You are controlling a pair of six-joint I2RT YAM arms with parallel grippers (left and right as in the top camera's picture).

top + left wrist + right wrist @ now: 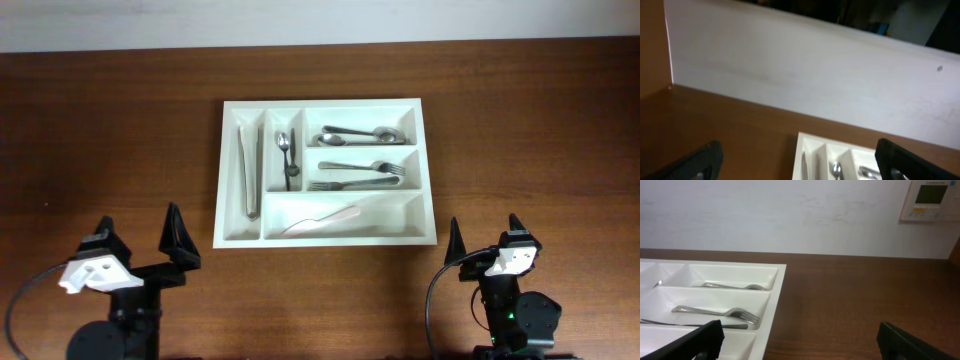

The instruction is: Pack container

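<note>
There the left gripper (140,218) sat at the near edge of the table (110,120), jaws released and spread wide with nothing between them; the right gripper (485,224) matched it, jaws flung apart and gripping nothing. The container (320,101) lay flat on the wood ahead of both pairs of jaws, well apart from each; it was forward and to the right of the left jaws, forward and to the left of the right ones.

On the left jaws' side, the outer narrow compartment held tongs (248,170) lengthwise; the narrow one beside it held a spoon (283,146) and a darker utensil (293,165), too small to name. Toward the right jaws' side, the far wide compartment carried spoons (385,132) and the middle one forks (375,167); the wide compartment closest to both pairs of jaws held a pale utensil (322,221) lying at a slant.

From the left wrist, the container's corner showed between the two dark fingers (695,162); from the right wrist, its edge sat ahead and left of the jaws; beyond it stood a white wall (790,215) with a wall panel (930,199).
</note>
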